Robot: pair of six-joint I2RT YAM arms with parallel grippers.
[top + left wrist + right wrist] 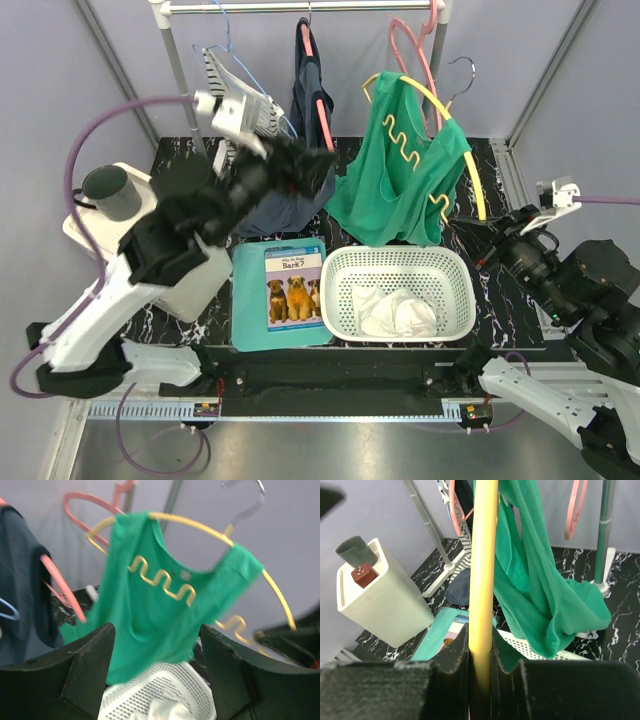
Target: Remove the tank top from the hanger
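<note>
Tank top (pixel 395 175), green, hangs on the yellow hanger (pixel 468 160) just above and behind the basket (pixel 340 275), its hem bunched low toward the basket's back rim. The right gripper (pixel 480 650) is clamped on the hanger's yellow bar, to the right of the basket. The left gripper (pixel 155 630) has its 2 fingers spread apart with nothing between them, up behind the basket's left corner and facing the cloth. The risks, as I judge them: the left fingers could close on the navy garment (pixel 285 215) just beside them instead of the green cloth. A pull on only 1 strap could snag on the hanger's wavy yellow inserts and stretch the fabric. A hard tug could twist the bar out of the right grip or knock the pink hanger (pixel 410 50) above the basket. A freed top could also drop outside the basket. The table (pixel 500 300) is black with white marbling. A book (pixel 293 287) lies left of the basket and a white bin (pixel 190 290) further left. A rack pole (pixel 185 80) stands behind, against plain lilac walls.
</note>
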